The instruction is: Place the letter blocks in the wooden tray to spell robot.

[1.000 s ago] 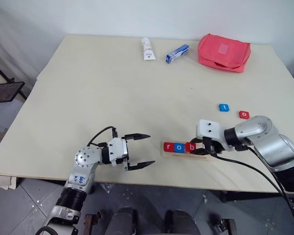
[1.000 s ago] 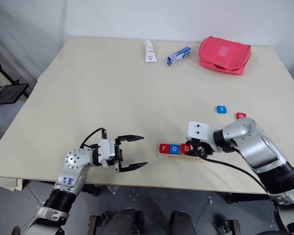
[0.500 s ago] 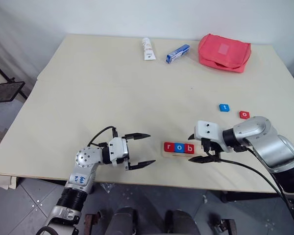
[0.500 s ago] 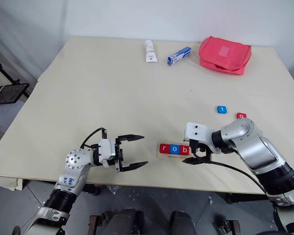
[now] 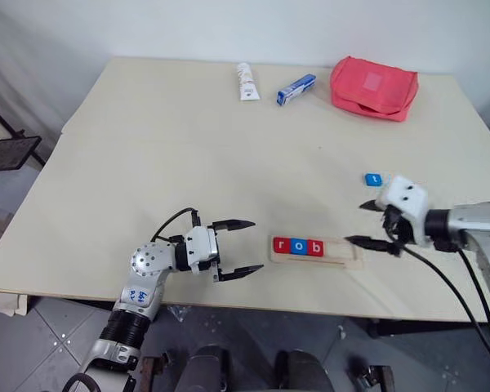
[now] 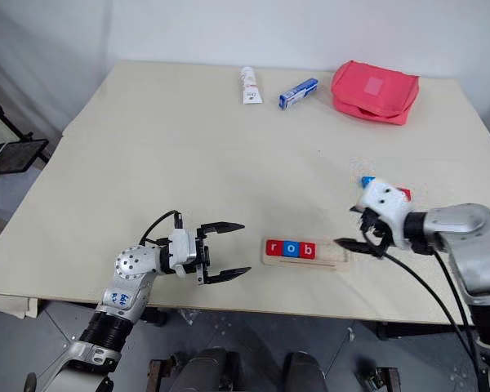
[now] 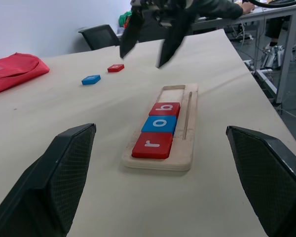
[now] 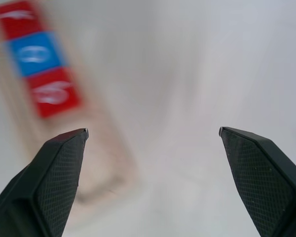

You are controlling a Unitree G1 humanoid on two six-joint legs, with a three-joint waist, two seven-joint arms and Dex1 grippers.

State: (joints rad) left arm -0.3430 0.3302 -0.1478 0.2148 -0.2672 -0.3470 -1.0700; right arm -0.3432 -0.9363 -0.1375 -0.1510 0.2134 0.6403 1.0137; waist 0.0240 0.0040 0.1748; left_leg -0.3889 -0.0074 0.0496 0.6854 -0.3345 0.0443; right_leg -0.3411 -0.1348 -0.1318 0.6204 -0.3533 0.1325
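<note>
Near the front edge of the table [image 5: 147,147] the wooden tray [image 5: 343,253] lies flat, its long axis running left to right, parallel to that edge. Three letter blocks sit in its left part, touching one another in a row: a red "r" block [image 5: 281,245], a blue "o" block [image 5: 298,246] and a red "b" block [image 5: 315,247]. The letters read upright from the robot's side. The right part of the tray is bare wood.

Just left of the tray, apart from it, the left gripper [image 5: 234,248] hangs over the table's front edge, pointing right toward the tray's left end. Its two black fingers are spread wide with nothing between them.

At the tray's right end the right gripper [image 5: 374,224] hovers above the table, pointing left. Its fingers are parted as wide and hold nothing; the lower fingertip [image 5: 349,239] is close over the tray's right end, though contact cannot be judged.

Farther back on the right, a blue block [image 5: 373,179] lies loose on the table, well apart from the tray. The left wrist view shows a second loose piece, a red block [image 7: 115,67], just beside it.

Along the far edge lie a white tube [image 5: 246,82], a small blue-and-white box [image 5: 296,89] set at a slant, and a red pouch [image 5: 372,86], from left to right.
</note>
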